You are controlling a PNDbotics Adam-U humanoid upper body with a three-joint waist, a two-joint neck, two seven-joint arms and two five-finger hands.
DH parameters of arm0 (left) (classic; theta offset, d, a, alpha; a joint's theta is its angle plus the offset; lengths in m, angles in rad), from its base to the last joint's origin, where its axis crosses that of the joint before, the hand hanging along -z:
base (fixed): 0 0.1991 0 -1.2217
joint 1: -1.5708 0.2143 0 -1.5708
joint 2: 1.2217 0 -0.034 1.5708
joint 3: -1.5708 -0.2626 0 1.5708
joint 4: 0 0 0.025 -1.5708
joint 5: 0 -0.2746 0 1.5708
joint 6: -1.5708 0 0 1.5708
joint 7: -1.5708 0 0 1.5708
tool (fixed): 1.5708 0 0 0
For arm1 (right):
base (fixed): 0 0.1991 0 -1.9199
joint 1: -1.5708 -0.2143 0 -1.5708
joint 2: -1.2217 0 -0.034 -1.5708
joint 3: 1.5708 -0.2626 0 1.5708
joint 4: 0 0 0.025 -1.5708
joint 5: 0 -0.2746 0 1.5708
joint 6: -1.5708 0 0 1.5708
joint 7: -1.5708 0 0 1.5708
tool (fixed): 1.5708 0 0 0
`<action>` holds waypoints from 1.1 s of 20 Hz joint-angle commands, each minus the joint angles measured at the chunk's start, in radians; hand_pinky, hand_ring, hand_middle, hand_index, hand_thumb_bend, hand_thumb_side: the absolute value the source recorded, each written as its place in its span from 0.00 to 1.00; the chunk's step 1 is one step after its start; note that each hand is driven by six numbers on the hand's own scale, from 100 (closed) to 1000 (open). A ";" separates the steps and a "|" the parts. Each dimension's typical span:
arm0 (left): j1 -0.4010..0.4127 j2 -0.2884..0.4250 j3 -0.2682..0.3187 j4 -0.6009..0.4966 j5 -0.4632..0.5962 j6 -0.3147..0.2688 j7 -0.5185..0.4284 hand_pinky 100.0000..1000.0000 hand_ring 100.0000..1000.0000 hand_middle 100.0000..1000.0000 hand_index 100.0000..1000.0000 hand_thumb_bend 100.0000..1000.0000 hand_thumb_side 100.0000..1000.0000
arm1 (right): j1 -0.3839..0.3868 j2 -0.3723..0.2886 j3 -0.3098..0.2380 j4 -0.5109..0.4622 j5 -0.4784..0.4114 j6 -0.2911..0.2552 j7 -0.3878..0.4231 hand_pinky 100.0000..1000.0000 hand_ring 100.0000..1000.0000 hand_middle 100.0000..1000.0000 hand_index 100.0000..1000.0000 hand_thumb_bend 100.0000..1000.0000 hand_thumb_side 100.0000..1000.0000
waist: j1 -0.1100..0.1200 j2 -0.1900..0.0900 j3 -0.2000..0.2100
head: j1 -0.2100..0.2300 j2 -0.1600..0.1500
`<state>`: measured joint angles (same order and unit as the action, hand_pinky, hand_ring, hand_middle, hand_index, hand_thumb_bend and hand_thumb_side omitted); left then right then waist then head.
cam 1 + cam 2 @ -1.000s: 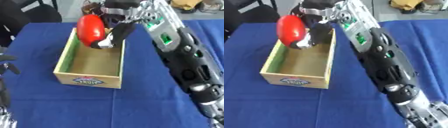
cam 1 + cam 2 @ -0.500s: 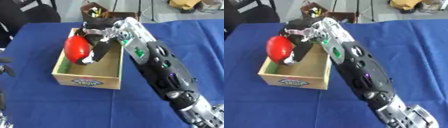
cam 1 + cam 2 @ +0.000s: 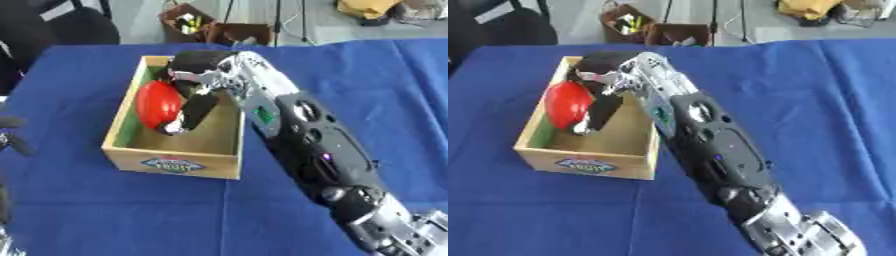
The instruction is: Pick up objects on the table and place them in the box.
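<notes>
Fingers of the right hand (image 3: 194, 107) curl around a red ball (image 3: 157, 104) and lower it into the wooden box (image 3: 175, 162). The box sits on the blue table (image 3: 105, 215). The left hand (image 3: 10, 141) shows at the left edge; I cannot tell its fingers.

Both views look steeply down from head height onto the blue cloth-covered tabletop (image 3: 105, 210), facing forward toward the floor clutter beyond its far edge. The open wooden box with a printed front label (image 3: 175, 162) sits near, left of centre. The right eye view shows the same scene, with the box shifted further left; overlap is almost complete.
</notes>
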<state>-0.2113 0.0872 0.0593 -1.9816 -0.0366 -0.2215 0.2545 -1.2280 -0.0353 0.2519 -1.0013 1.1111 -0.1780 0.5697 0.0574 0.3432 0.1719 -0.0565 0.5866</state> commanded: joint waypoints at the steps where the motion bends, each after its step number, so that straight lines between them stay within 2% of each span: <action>1: -0.009 0.008 -0.001 -0.018 0.003 -0.002 -0.005 0.20 0.48 0.54 0.64 0.00 0.92 | -0.031 -0.009 -0.007 0.021 0.052 0.043 -0.039 0.54 0.50 0.26 0.38 0.00 0.48 | 0.002 -0.018 0.001 | -0.003 -0.010; 5: -0.010 0.008 -0.001 -0.018 0.004 -0.002 -0.006 0.20 0.48 0.54 0.64 0.00 0.92 | -0.030 0.015 0.010 0.052 0.115 0.105 -0.047 0.55 0.51 0.28 0.39 0.00 0.48 | 0.003 -0.016 0.004 | -0.006 -0.011; 7: -0.010 0.008 -0.001 -0.018 0.004 -0.002 -0.006 0.20 0.48 0.54 0.64 0.00 0.92 | -0.030 0.026 0.014 0.064 0.145 0.117 -0.035 0.57 0.53 0.31 0.42 0.00 0.49 | 0.002 -0.015 0.006 | -0.007 -0.011; 10: -0.010 0.007 -0.002 -0.018 0.005 -0.002 -0.007 0.20 0.48 0.54 0.64 0.00 0.92 | -0.029 0.044 0.014 0.085 0.190 0.088 0.003 0.60 0.58 0.40 0.59 0.00 0.54 | 0.002 -0.014 0.006 | -0.009 -0.011; 13: -0.011 0.006 -0.001 -0.018 0.005 -0.002 -0.007 0.20 0.48 0.54 0.64 0.00 0.92 | -0.028 0.055 0.000 0.085 0.235 0.048 0.042 0.61 0.59 0.41 0.61 0.00 0.54 | 0.002 -0.013 0.006 | -0.010 -0.012; 14: -0.011 0.006 -0.001 -0.018 0.005 -0.002 -0.007 0.20 0.48 0.54 0.64 0.00 0.92 | -0.027 0.058 -0.006 0.083 0.251 0.038 0.049 0.68 0.69 0.58 0.75 0.00 0.65 | 0.002 -0.013 0.006 | -0.010 -0.012; 15: -0.011 0.006 -0.002 -0.018 0.005 -0.002 -0.008 0.20 0.48 0.54 0.64 0.00 0.92 | -0.025 0.065 -0.009 0.088 0.266 0.027 0.059 0.69 0.71 0.61 0.77 0.00 0.67 | 0.001 -0.013 0.006 | -0.011 -0.012; 16: -0.011 0.006 -0.002 -0.018 0.005 -0.002 -0.008 0.20 0.48 0.54 0.64 0.00 0.92 | -0.025 0.071 -0.014 0.094 0.281 0.014 0.070 0.72 0.75 0.69 0.81 0.03 0.70 | 0.001 -0.013 0.007 | -0.012 -0.013; 17: -0.011 0.006 -0.002 -0.018 0.005 -0.001 -0.008 0.20 0.48 0.54 0.64 0.00 0.92 | -0.025 0.075 -0.020 0.096 0.295 0.001 0.081 0.75 0.78 0.75 0.85 0.08 0.71 | 0.000 -0.014 0.007 | -0.012 -0.013; 18: -0.011 0.006 -0.002 -0.018 0.005 -0.001 -0.008 0.20 0.48 0.54 0.64 0.00 0.92 | -0.025 0.078 -0.026 0.096 0.309 -0.011 0.088 0.75 0.79 0.77 0.86 0.24 0.75 | 0.000 -0.014 0.006 | -0.012 -0.014; 19: -0.011 0.006 -0.002 -0.018 0.005 -0.001 -0.008 0.20 0.48 0.54 0.64 0.00 0.92 | -0.026 0.080 -0.033 0.095 0.322 -0.018 0.092 0.81 0.86 0.85 0.91 0.59 0.77 | 0.000 -0.014 0.006 | -0.012 -0.015; 20: -0.011 0.006 -0.002 -0.018 0.005 -0.001 -0.008 0.20 0.48 0.54 0.64 0.00 0.92 | -0.027 0.080 -0.039 0.093 0.335 -0.020 0.094 0.84 0.89 0.87 0.93 0.69 0.78 | 0.000 -0.015 0.005 | -0.012 -0.015; 22: -0.010 0.006 -0.001 -0.018 0.006 -0.001 -0.008 0.20 0.48 0.54 0.64 0.00 0.92 | -0.029 0.078 -0.044 0.085 0.362 -0.012 0.087 0.86 0.91 0.89 0.93 0.74 0.81 | -0.001 -0.016 0.004 | -0.011 -0.015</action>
<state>-0.2114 0.0869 0.0590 -1.9816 -0.0353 -0.2210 0.2482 -1.2290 0.0399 0.2171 -0.8958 1.4519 -0.1874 0.6573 0.0541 0.3469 0.1737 -0.0655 0.5859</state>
